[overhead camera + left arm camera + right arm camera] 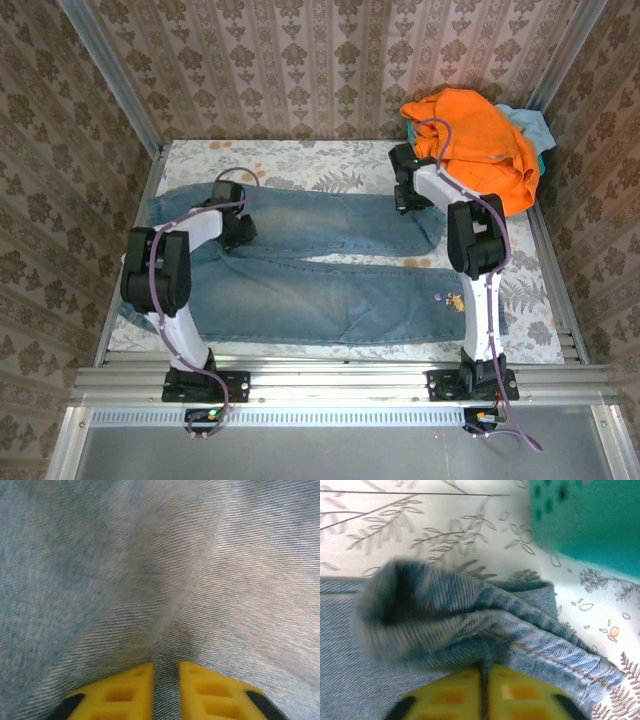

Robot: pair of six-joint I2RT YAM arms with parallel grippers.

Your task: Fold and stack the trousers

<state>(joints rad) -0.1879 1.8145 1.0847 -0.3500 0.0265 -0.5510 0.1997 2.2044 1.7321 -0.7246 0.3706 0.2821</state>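
**Both hands close on the trousers, ready to fold.**
The trousers (330,285) lie flat across the bench (300,160), both legs stretched from side to side but for the far leg's bunched right end. The left hand (238,228) is closing on a ridge of cloth on the far leg. The right hand (405,195) is shut on that leg's stitched edge at the other end, likely so both can lift it together. The top view shows where each hand sits, and an orange garment (470,140) in the back corner. The right wrist view shows the grip up close: cloth nipped between yellow fingers (125,690).
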